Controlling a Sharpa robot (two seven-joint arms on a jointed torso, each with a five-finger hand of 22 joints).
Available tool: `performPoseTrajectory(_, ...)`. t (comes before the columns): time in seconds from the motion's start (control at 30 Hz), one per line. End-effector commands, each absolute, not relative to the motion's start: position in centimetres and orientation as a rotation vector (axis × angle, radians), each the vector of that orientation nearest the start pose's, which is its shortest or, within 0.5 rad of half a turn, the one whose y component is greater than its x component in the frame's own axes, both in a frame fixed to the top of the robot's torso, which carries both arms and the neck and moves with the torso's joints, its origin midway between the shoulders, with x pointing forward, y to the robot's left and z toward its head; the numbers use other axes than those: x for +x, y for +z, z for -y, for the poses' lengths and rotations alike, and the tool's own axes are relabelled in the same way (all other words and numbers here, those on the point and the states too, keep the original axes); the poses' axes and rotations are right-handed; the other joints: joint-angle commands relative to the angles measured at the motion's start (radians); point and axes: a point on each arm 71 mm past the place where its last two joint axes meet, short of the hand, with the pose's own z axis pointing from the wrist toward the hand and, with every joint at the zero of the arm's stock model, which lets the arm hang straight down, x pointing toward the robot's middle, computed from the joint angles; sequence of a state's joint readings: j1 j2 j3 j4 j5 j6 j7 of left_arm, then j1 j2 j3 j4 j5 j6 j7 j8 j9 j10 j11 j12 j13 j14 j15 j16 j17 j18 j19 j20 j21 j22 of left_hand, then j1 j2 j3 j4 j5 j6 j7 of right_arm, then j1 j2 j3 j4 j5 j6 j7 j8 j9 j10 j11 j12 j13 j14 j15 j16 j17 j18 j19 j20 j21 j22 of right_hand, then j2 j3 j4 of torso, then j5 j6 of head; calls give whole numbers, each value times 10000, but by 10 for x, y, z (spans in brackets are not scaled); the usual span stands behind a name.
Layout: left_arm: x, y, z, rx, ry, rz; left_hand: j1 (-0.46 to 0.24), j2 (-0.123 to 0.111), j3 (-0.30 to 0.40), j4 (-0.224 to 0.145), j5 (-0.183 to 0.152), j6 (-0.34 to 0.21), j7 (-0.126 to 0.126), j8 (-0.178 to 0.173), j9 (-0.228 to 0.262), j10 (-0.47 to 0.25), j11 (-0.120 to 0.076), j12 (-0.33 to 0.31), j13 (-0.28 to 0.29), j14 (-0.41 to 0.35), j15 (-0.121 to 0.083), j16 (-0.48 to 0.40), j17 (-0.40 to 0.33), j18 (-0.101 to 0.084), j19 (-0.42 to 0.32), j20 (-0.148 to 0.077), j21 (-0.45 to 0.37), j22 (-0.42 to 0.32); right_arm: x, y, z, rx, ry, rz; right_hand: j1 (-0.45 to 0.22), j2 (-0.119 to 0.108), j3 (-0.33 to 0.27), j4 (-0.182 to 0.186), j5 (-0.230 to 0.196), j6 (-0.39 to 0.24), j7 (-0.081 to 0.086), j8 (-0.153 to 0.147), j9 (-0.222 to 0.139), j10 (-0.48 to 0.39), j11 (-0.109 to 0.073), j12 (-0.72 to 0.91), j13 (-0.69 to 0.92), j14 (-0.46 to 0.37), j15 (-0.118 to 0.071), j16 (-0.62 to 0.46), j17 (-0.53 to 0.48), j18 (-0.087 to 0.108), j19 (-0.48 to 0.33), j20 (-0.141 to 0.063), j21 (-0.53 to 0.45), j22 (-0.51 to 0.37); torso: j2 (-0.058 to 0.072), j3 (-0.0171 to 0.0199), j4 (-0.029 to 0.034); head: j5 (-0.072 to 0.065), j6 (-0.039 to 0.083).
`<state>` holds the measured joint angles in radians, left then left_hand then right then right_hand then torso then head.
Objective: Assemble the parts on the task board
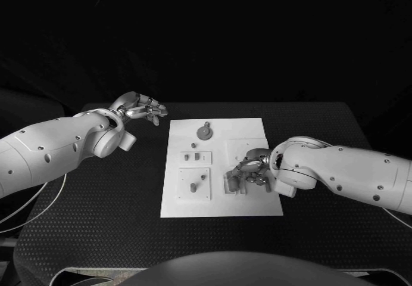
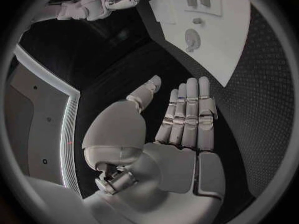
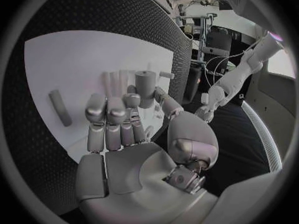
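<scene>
The right hand (image 1: pixel 249 173) hangs over the task board (image 1: pixel 258 128) at about 4 o'clock from the board's middle, far nearer the parts than the other hand. In the right wrist view its fingers (image 3: pixel 107 115) are curled with their tips against a short upright cylinder part (image 3: pixel 144 87) that they hold just above the open tray. That part's long axis runs straight up from the white plate, so I judge that any lift or press must follow that line. A loose bar-shaped part (image 3: pixel 60 107) lies flat on the board well apart from those fingers. The left hand (image 1: pixel 141 110) hovers over the black tabletop (image 1: pixel 94 208), just off the board's corner at roughly 10 o'clock, its fingers (image 2: pixel 187 109) straight and pressed side by side, holding nothing. A round disc part (image 1: pixel 204 131) lies at the board's 12 o'clock end, nearest that hand. No brand, label or writing can be read anywhere.
</scene>
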<state>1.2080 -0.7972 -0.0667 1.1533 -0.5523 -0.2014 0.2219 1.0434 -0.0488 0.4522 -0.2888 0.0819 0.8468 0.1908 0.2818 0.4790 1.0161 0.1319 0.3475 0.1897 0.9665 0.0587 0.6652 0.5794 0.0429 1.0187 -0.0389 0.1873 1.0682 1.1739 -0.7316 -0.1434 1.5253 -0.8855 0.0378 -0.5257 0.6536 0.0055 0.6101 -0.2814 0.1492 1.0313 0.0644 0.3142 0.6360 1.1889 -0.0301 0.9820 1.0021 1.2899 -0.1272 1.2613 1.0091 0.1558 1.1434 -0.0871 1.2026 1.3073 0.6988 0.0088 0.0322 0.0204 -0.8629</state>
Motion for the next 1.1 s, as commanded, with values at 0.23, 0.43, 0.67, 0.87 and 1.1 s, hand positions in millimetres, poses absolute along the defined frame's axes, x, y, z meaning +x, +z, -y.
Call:
performPoseTrajectory(0.23,540,-207,-292,-6782,-10433,-16617,-106,-35,-17,10,34,24,-69,37,-17,-21,-12,64,19,15,-4,-19,19,191,57,-20,44,17,446,-274,160,2501,5129,-24726,289,428,5,0,29,169,106,-10,6,-2,-55,-56,-21,-24,-86,-52,-12,1060,-20,84,-59,99,0,13,-13,46,-22)
performPoseTrajectory(0.43,540,-207,-293,-6788,-10419,-16610,-109,-35,-15,11,35,24,-69,38,-18,-23,-12,67,21,15,-4,-21,24,190,57,-20,43,20,447,-276,162,2517,4986,-24744,244,401,3,14,29,165,110,-27,-3,-13,-52,-62,-25,-29,-86,-59,-10,1060,-21,93,-66,95,-2,10,-16,50,-36)
performPoseTrajectory(0.67,540,-207,-293,-6786,-10424,-16613,-113,-35,-14,12,35,23,-69,40,-20,-25,-12,70,23,15,-3,-24,28,189,57,-20,43,22,448,-280,162,2424,4866,-24854,163,323,-1,43,28,153,117,-58,-19,-37,-46,-71,-30,-41,-86,-73,-4,1060,-23,106,-81,87,0,17,-10,63,-55)
performPoseTrajectory(0.87,540,-207,-293,-6788,-10418,-16607,-115,-35,-13,12,35,23,-69,40,-21,-27,-11,72,25,15,-3,-26,32,189,56,-20,43,24,446,-282,161,2330,4859,-24984,-74,12,-21,188,28,153,122,-106,-41,-71,-41,-71,-32,-59,-86,-95,14,1060,-18,117,-117,67,-1,16,-14,76,-63)
performPoseTrajectory(1.1,540,-207,-293,-6785,-10424,-16610,-116,-35,-11,12,36,22,-69,41,-23,-30,-11,74,27,15,-3,-28,36,189,56,-21,42,27,446,-284,160,2237,4845,-25051,-332,-314,3,370,29,124,134,-166,-59,-124,-31,-71,-32,-91,-84,-127,34,1060,-25,107,-157,54,-3,16,-17,85,-82)
